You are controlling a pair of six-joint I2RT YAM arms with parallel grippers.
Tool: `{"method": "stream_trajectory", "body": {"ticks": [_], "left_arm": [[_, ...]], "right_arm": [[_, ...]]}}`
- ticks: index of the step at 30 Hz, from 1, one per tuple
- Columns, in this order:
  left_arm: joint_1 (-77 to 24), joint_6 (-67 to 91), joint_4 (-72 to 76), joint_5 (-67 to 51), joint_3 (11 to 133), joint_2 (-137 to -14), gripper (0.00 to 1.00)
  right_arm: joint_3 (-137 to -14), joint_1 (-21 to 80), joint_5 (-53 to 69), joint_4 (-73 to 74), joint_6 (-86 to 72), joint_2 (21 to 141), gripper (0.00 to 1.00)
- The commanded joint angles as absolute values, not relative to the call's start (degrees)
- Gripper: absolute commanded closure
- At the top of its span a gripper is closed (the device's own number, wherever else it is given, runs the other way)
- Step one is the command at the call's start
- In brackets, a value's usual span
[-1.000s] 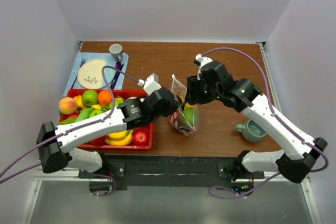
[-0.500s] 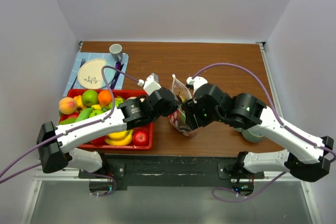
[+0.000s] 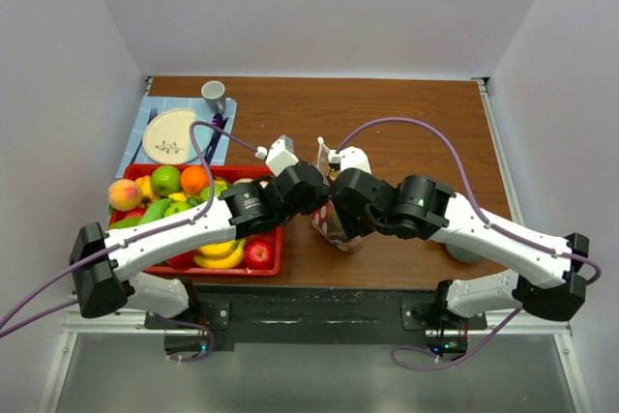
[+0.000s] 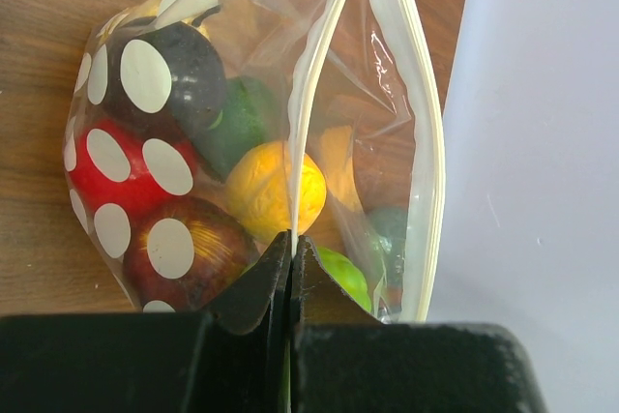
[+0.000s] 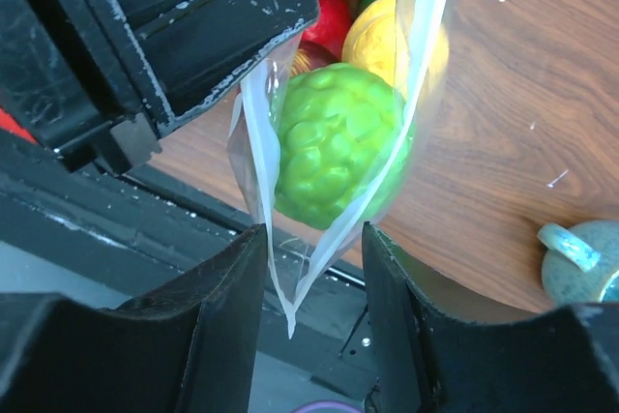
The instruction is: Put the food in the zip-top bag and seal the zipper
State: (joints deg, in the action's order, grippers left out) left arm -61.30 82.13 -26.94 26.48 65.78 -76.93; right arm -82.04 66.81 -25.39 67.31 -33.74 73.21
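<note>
Zip-top bag [image 4: 372, 94] upright, mouth upward, left hand [image 4: 291, 241] pinching zipper [image 4: 306, 103]

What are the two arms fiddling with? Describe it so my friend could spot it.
On the brown table, look just right of the red fruit tray, near the front edge. It is a clear zip-top bag holding fruit, the only thing printed with white polka dots.
</note>
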Motion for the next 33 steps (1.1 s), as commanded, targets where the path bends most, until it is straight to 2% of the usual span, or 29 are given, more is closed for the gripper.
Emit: {"method": "stream_trajectory", "body": {"ticks": [1,9,11,14,15,16,19,22,23,25,26,29,33], "left_arm": [[-61.5,82.7,-24.7,29.1,68.6,-76.6,1.00],[-61.4,82.7,-23.9,28.7,68.5,-76.8,1.00],[-61.4,82.6,-23.7,28.5,68.5,-76.9,1.00],[-61.4,82.4,-23.6,28.2,68.5,-76.8,1.00],[-61.4,82.1,-23.6,28.2,68.4,-76.6,1.00],[-61.3,81.8,-23.5,28.2,68.4,-76.6,1.00],[-60.8,80.5,-22.6,28.1,67.4,-75.5,0.99],[-59.3,77.4,-19.9,27.7,65.5,-73.7,0.87],[-58.8,76.0,-18.2,27.7,64.5,-73.0,0.76],[-57.2,72.6,-16.8,27.7,63.5,-71.4,0.64],[-56.8,71.3,-15.0,27.7,62.4,-70.8,0.55],[-54.8,67.7,-13.5,28.1,61.1,-68.7,0.44],[-53.2,64.6,-14.4,31.9,59.9,-65.9,0.41]], "right_arm": [[-82.5,67.1,-27.6,67.8,-35.2,74.3,0.53],[-81.2,67.4,-25.8,66.3,-35.0,74.1,0.52],[-80.6,67.4,-27.2,66.3,-35.1,74.5,0.55],[-80.2,67.4,-30.5,67.4,-35.9,75.3,0.82],[-80.4,67.3,-31.9,68.4,-36.4,75.3,0.94],[-80.9,67.1,-34.3,69.5,-37.0,75.0,0.99],[-85.1,65.7,-42.1,74.5,-39.8,73.5,1.00],[-86.5,65.9,-37.3,70.2,-36.4,71.7,1.00],[-86.2,65.9,-38.4,70.7,-35.8,70.9,1.00],[-86.7,65.1,-44.0,73.9,-37.3,70.6,1.00],[-87.2,64.4,-44.0,73.6,-36.1,70.1,1.00],[-86.9,64.3,-38.5,70.8,-33.9,70.5,1.00],[-85.4,64.3,-39.6,72.4,-35.9,70.5,1.00]]}}
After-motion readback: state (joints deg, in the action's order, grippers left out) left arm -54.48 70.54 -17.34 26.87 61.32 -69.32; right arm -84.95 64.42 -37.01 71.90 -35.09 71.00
